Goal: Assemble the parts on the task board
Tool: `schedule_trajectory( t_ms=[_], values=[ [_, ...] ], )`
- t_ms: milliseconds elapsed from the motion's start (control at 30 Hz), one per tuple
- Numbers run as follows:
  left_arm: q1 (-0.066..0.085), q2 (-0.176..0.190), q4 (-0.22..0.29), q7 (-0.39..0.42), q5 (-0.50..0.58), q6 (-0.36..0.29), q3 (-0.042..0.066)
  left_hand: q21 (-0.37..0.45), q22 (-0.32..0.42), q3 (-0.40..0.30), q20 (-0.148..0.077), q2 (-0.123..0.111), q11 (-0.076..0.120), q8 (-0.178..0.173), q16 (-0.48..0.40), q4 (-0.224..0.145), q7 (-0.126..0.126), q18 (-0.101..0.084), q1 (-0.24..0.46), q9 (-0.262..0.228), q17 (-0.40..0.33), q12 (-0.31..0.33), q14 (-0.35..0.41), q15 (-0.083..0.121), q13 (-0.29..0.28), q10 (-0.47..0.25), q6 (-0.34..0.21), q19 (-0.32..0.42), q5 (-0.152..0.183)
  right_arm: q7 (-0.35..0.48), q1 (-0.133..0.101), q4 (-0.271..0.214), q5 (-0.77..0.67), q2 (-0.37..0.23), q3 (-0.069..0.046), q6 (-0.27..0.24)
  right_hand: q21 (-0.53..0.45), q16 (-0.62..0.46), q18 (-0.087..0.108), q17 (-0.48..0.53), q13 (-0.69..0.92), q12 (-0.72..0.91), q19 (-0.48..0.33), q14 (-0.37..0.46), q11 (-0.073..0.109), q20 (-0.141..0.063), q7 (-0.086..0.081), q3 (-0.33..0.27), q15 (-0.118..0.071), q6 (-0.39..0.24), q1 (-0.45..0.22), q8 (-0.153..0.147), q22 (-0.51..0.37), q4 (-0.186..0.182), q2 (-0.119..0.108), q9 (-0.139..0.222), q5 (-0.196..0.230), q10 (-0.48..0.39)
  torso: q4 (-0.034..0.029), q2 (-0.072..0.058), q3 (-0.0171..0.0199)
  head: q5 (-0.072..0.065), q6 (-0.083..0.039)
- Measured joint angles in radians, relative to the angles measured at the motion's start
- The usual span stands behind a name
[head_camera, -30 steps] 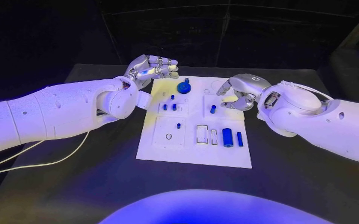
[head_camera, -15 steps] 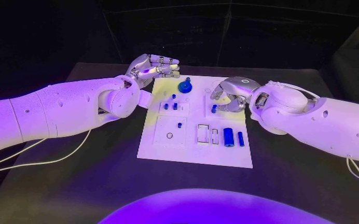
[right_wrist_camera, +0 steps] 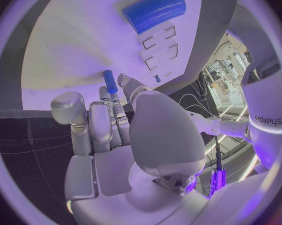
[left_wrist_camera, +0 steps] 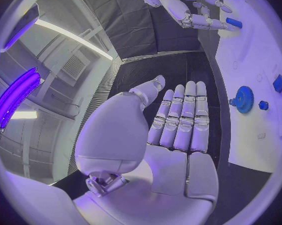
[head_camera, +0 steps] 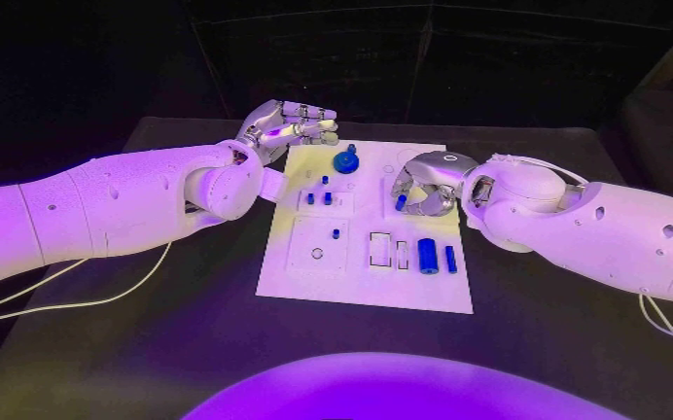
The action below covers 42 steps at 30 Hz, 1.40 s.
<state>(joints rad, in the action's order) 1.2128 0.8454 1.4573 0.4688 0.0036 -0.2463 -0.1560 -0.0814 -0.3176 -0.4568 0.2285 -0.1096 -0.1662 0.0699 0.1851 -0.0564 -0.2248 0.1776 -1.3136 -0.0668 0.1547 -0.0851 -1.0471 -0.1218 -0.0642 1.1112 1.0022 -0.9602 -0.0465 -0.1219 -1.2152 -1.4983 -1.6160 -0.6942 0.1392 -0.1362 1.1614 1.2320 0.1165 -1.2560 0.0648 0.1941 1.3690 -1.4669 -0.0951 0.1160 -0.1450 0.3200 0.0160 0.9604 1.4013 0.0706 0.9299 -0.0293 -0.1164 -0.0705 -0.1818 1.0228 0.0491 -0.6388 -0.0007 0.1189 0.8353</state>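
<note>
Risk first: the right hand (head_camera: 425, 185) hangs over the white board (head_camera: 362, 289), fingers (right_wrist_camera: 110, 116) curled just beside a small blue peg (head_camera: 400, 202); whether they touch or grasp it I cannot tell. A skewed pinch could tip the peg. The left hand (head_camera: 288, 128) hovers off the board's far corner, fingers released, near the blue gear (head_camera: 345, 160). Since a second ago, the right hand has moved inward over the peg.

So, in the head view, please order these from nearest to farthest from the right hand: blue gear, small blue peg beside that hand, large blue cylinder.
1. Small blue peg, at the right hand.
2. Large blue cylinder, on the board's near part.
3. Blue gear, at the far edge.
</note>
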Motion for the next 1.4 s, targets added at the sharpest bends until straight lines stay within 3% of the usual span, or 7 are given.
schedule_trajectory(
  t_ms=[200,367,533,933,1400],
  values=[
    [0.000,0.000,0.000,0.000,0.000,0.000,0.000,0.000,0.000,0.002,0.001,0.000,0.000,0.000,0.000,0.002,0.000,0.000,0.000,0.000,-0.001,0.000,0.000,0.000,0.000,0.000,0.000,-0.001,0.000,0.000,0.001,0.006,-0.001,0.010,0.000,0.010,0.000,0.008,0.000,0.001,-0.001,0.006,0.004,0.001,0.008,-0.004,-0.001,0.017,-0.006,0.032,-0.001,0.010,0.005,-0.006,0.016,-0.004,-0.004,0.032,-0.0012,0.000,0.0000,-0.001,0.003],
    [0.000,0.000,0.000,0.000,0.000,0.000,0.000,0.000,0.001,0.003,0.003,0.000,0.000,0.000,0.000,0.003,0.000,0.000,0.000,0.000,-0.001,0.000,0.000,0.000,0.000,0.000,0.000,-0.003,0.000,-0.004,0.002,0.010,-0.002,0.013,0.000,0.013,0.001,0.017,0.000,0.000,-0.002,0.011,0.008,0.002,0.011,-0.008,0.003,0.039,-0.010,0.071,0.007,0.025,0.012,-0.010,0.044,-0.009,-0.004,0.068,-0.0012,0.000,-0.0001,-0.001,0.004],
    [0.000,0.000,0.000,0.000,0.000,0.000,0.000,0.000,0.002,0.003,0.003,0.000,0.000,0.000,0.000,0.003,0.000,0.000,0.000,0.000,-0.001,0.000,-0.001,-0.001,0.000,0.000,0.000,-0.003,0.000,-0.016,0.003,0.013,-0.006,0.015,-0.001,0.011,0.007,0.021,0.000,-0.001,-0.002,0.009,0.013,0.000,0.019,-0.013,0.006,0.077,-0.018,0.100,0.027,0.037,0.019,0.005,0.068,-0.014,0.029,0.096,-0.0012,0.000,-0.0002,0.000,0.008],
    [0.000,0.001,0.003,0.000,0.000,0.003,0.000,0.000,0.005,0.003,0.003,0.005,0.000,0.000,-0.004,0.003,0.000,0.000,0.005,0.000,-0.002,0.000,-0.004,-0.004,0.000,0.000,0.000,-0.003,0.000,-0.047,0.006,0.007,-0.040,0.018,-0.002,0.005,0.011,0.021,0.000,-0.001,-0.001,0.001,0.016,0.000,0.013,-0.016,0.004,0.114,-0.018,0.102,0.041,0.037,0.021,0.036,0.070,-0.015,0.034,0.105,-0.0015,0.001,-0.0002,0.001,0.014],
    [0.000,0.002,0.003,0.000,0.000,0.004,0.000,0.000,0.008,0.005,0.002,0.005,0.000,0.000,-0.004,0.005,0.000,0.000,0.005,0.000,-0.003,0.000,-0.004,-0.004,0.000,0.000,0.000,-0.002,0.000,-0.075,0.008,-0.083,-0.065,-0.041,-0.001,-0.055,0.012,0.025,0.000,0.002,-0.001,-0.014,0.016,0.000,0.010,-0.016,0.004,0.156,-0.018,0.102,0.053,0.037,0.027,0.072,0.060,-0.011,0.042,0.108,0.0003,0.001,-0.0003,-0.002,0.014]
  ],
)
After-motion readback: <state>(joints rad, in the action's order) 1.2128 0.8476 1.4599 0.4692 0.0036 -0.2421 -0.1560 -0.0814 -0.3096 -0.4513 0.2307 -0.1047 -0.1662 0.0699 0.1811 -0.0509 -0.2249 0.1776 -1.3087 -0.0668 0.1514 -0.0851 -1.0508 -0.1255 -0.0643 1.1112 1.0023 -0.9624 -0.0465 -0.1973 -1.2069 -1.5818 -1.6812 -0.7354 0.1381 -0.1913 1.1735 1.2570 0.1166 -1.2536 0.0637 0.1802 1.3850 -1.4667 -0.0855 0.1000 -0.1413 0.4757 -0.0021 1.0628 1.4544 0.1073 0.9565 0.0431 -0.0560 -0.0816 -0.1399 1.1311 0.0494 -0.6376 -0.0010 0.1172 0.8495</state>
